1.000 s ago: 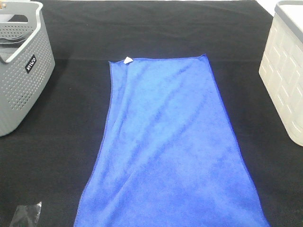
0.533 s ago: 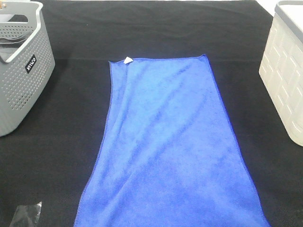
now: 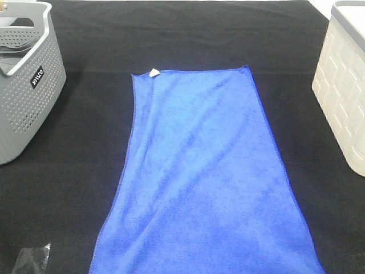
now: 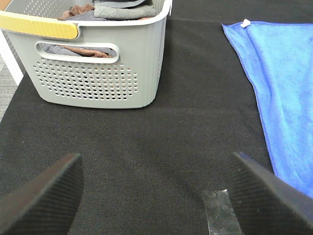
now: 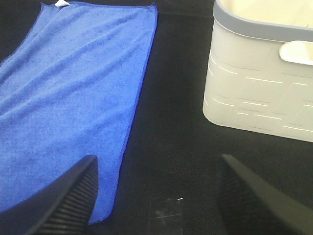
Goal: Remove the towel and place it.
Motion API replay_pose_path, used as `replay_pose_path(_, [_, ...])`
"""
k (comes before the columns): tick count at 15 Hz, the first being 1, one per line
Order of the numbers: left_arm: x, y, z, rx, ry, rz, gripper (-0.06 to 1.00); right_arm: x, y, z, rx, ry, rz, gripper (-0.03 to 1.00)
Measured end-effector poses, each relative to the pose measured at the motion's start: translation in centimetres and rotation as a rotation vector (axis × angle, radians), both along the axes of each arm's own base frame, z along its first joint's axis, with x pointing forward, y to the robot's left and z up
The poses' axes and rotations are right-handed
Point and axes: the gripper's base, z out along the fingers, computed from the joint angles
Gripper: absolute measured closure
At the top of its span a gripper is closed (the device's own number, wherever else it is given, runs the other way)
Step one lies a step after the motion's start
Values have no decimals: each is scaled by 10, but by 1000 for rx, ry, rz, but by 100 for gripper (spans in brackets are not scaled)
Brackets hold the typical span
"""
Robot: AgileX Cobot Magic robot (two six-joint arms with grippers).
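Observation:
The towel [image 3: 202, 177], a large royal-blue cloth, lies spread flat along the middle of the black table cloth, with a small white tag [image 3: 154, 72] at its far left corner. Neither arm shows in the exterior high view. In the left wrist view my left gripper [image 4: 154, 196] stands open over bare black cloth, and the towel [image 4: 283, 83] lies off to one side of it. In the right wrist view my right gripper [image 5: 161, 200] is open too. One of its fingers [image 5: 68, 200] hangs over the towel's [image 5: 73, 93] right edge. Nothing is held.
A grey perforated basket [image 3: 25, 80] with folded cloths inside [image 4: 112, 10] stands at the far left. A white basket [image 3: 345, 85] stands at the far right. A piece of clear tape [image 3: 31, 260] sticks to the black table cloth at the front left.

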Motion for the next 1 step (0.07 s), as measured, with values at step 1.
replay_pose_path(1, [0, 0, 0, 0, 0, 0, 18, 0, 0, 0, 0, 0, 0, 28])
